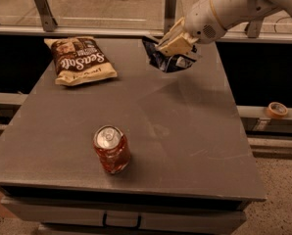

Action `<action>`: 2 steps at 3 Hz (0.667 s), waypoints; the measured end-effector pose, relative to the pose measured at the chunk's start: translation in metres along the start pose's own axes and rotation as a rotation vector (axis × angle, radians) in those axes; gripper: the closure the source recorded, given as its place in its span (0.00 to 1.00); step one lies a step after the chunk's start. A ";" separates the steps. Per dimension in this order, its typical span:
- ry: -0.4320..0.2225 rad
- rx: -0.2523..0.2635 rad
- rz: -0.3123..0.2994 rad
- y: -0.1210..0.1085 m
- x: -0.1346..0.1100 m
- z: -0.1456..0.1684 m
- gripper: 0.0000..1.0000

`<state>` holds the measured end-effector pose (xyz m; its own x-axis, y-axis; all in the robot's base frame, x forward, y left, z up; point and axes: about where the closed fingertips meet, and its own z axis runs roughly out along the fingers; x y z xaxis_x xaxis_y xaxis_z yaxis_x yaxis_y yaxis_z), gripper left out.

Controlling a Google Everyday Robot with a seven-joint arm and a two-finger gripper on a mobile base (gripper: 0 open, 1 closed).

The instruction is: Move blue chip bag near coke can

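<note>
So the cream plastic gripper (pixel 174 46) is pinched onto the crinkly, glossy blue chip bag (pixel 169 62) over the far end of the matte grey table (pixel 195 146). The coke can (pixel 110 149), a shiny cylinder, stands front-left, well apart. A puffy Sea Salt bag (pixel 80 60) lies flat at far left.

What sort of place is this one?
Probably a lab or office test area: a grey table, a glass partition behind, a tape roll beside it. The gripper holds the blue chip bag over the table's far side.
</note>
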<state>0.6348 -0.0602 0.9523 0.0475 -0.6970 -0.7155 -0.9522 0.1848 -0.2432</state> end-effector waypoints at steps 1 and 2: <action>-0.096 -0.174 -0.047 0.060 -0.028 -0.003 1.00; -0.149 -0.311 -0.050 0.107 -0.037 -0.004 1.00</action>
<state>0.5303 -0.0170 0.9556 0.1184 -0.5869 -0.8010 -0.9928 -0.0833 -0.0858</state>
